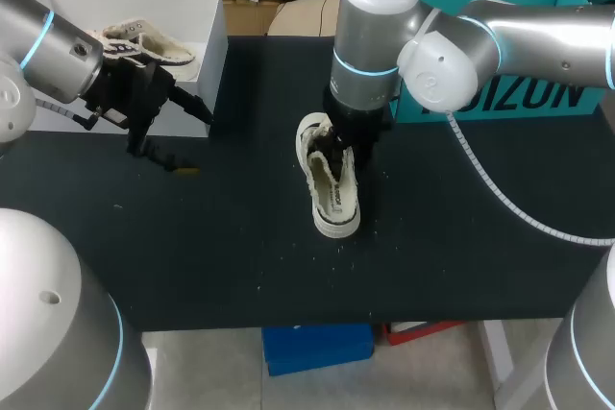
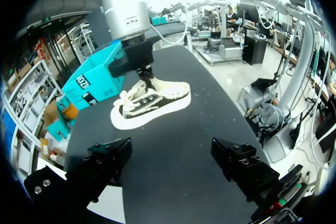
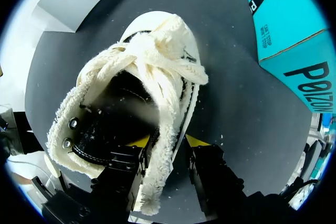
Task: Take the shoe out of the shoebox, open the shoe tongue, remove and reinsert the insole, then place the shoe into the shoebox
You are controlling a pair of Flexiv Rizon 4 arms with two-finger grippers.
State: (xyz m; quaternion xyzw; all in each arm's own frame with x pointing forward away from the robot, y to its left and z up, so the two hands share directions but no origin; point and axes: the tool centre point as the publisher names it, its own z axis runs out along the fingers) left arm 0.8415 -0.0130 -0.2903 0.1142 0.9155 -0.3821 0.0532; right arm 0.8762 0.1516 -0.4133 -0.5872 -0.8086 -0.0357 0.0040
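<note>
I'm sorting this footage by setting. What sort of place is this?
Probably a robotics lab bench: on a black table, the right gripper is closing on a shoe's side, and the left gripper hangs open near a white shoebox.

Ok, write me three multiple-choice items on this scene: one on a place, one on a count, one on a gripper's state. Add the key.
1. Where is the shoe at the right gripper?
A. in the white shoebox
B. on the black table
C. lifted clear of the table

2. How many shoes show in the head view?
A. three
B. one
C. two

3. What state is the left gripper in?
A. open, holding nothing
B. shut on a shoe
C. shut on an insole

Key:
1 B: it rests on the table, with the right gripper's fingers closing on its side wall.
2 C: one is on the table, and a second shoe lies in the shoebox.
3 A: its fingers stand apart with only bare table between them.
</note>
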